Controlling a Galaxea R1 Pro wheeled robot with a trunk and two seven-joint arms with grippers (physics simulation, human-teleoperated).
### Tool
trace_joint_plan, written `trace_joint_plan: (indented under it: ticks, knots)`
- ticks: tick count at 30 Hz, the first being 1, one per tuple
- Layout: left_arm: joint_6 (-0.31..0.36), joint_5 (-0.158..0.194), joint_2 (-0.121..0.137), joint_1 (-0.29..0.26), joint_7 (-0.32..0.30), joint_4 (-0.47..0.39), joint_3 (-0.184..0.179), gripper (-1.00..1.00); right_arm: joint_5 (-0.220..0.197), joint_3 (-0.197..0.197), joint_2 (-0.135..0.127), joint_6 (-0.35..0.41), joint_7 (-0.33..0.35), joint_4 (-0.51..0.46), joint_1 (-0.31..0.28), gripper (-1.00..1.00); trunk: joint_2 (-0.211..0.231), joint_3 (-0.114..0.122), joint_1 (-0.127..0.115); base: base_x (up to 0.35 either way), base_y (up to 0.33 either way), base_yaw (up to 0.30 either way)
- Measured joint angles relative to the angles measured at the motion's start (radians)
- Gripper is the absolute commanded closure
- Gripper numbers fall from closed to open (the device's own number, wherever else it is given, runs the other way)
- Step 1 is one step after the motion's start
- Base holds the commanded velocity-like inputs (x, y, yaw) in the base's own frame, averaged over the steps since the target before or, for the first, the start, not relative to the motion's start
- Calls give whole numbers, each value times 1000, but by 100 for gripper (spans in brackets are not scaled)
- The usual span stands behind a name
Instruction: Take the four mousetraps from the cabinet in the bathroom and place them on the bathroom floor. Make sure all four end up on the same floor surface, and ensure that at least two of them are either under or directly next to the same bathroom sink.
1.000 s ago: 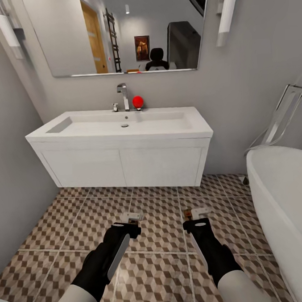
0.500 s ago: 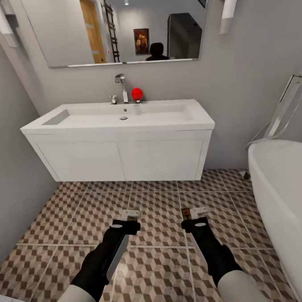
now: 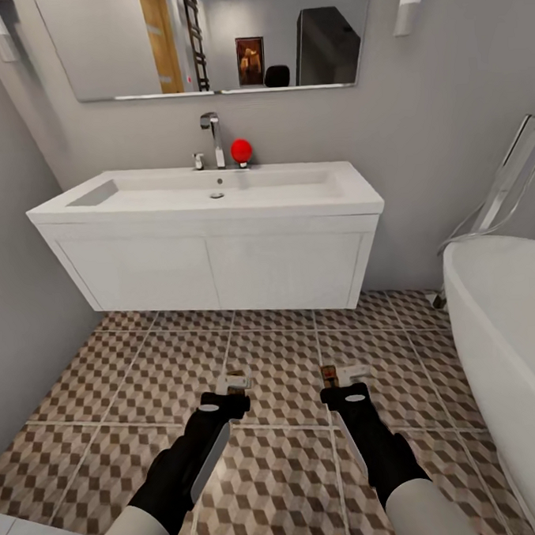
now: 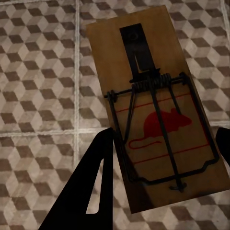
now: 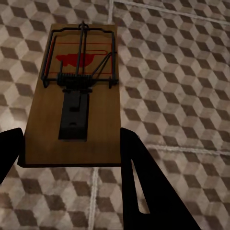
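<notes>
The bathroom floor [image 3: 147, 370], tiled in a brown, beige and white cube pattern, spreads out in front of the robot, with a white bathtub [image 3: 501, 332] along its right edge. Against the far wall hangs the bathroom sink [image 3: 210, 239], a wide white vanity with a chrome tap [image 3: 212, 136] and a small red object [image 3: 241, 149] beside it, under a mirror [image 3: 206, 38]. Both black arms reach forward over the tiles in front of the vanity. The left gripper [image 3: 231, 388] is clenched on a mousetrap [image 4: 153, 110], its fingers pressing the long edges of the wooden board near the end printed with a red mouse; the right gripper [image 3: 341, 378] grasps a second mousetrap [image 5: 74, 96] the same way, at the plain end behind the dark metal plate. Both traps are held above the floor, not yet set down, some way short of the sink's front edge. Each trap looks light, stiff and thin, so it should carry easily, but the smooth narrow edges could slip or twist between the fingers. The board's side edges are the sensible hold, well clear of the sprung wire bar, which looks easy to disturb.
</notes>
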Motion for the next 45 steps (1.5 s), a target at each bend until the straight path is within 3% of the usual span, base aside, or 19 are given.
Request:
trace_joint_plan:
  ticks: [45]
  knots:
    - [-5,0,0,0,-2,1,-10,100,3,1,0,-22,0,2,0,100,-315,-214,173,0,0,0]
